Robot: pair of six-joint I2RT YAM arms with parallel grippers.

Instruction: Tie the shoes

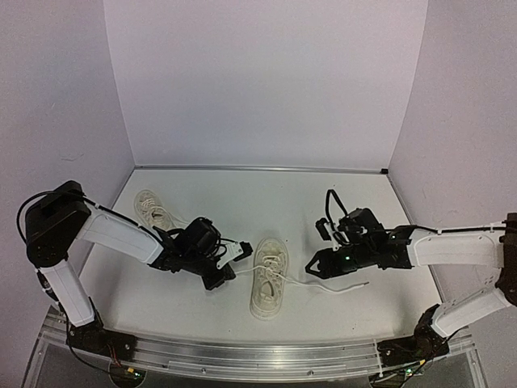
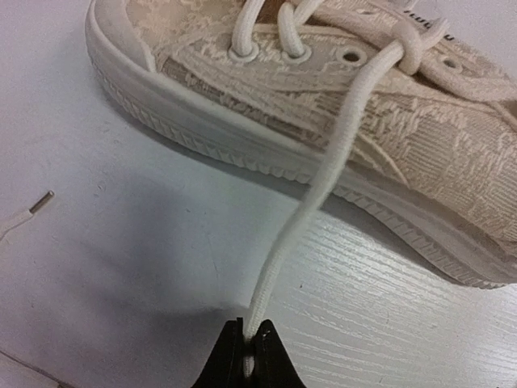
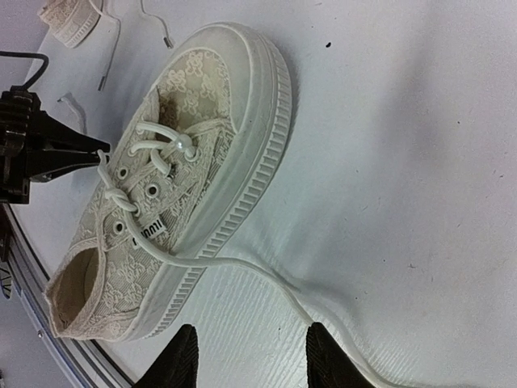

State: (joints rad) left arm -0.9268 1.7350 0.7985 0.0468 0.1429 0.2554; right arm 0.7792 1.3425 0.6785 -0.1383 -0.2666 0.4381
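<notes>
The left gripper is clamped on a white lace. Its black tips are pressed together with the cord pinched between them, low over the worktop. From the pinch the lace rises fairly straight to the upper eyelets of the near shoe, where it joins a crossing already made with the other lace.

The right gripper has its fingers set apart and holds nothing. It hovers just off the shoe's right flank. The other lace leaves the eyelets, drops over the sole and trails across the worktop toward the right edge, passing close by one finger. Whether that finger touches it is hard to tell from this angle.

The near shoe stands upright on its sole between the two grippers, close to the middle of the worktop's near edge, with its heel opening toward that edge and its toe toward the far side. The second shoe lies well apart from it, by the left edge toward the far left corner, with its laces loose around it.
</notes>
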